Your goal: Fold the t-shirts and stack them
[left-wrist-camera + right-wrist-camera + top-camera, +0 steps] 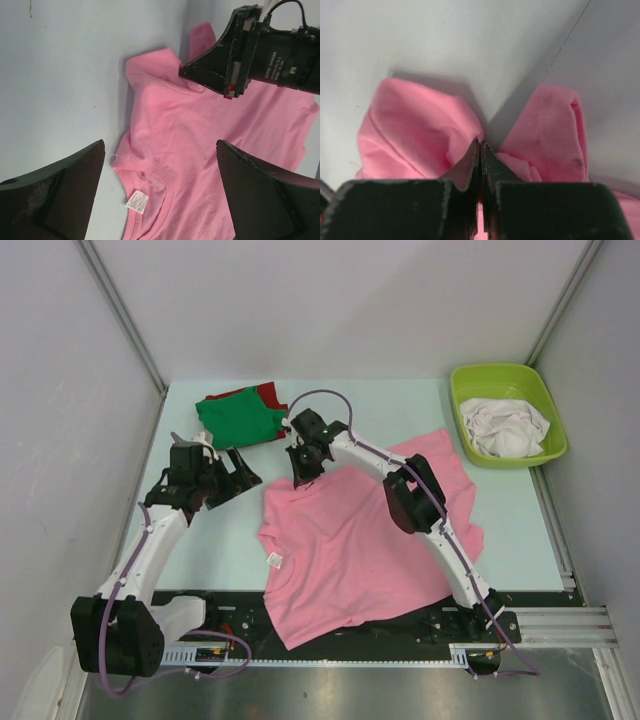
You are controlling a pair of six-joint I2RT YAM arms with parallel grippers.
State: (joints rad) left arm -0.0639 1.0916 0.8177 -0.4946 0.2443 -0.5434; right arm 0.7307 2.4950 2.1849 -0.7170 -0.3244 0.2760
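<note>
A large pink t-shirt (pixel 350 550) lies spread in the middle of the table, its collar and small white neck label (pixel 136 202) toward the left. My right gripper (pixel 305 477) is shut on the shirt's far left edge, with pink cloth (pixel 410 130) bunched either side of the jaws (pixel 481 145). My left gripper (pixel 228 480) hangs open just left of the shirt, and in the left wrist view its wide-apart jaws (pixel 160 145) frame the collar without touching it. A folded green t-shirt (pixel 240 418) lies on a red one (pixel 266 392) at the back left.
A lime-green plastic tub (pixel 500 369) stands at the back right with crumpled white t-shirts (pixel 505 425) in it. Grey walls close in the table at the back and on both sides. The right arm (pixel 415 495) stretches across the pink shirt.
</note>
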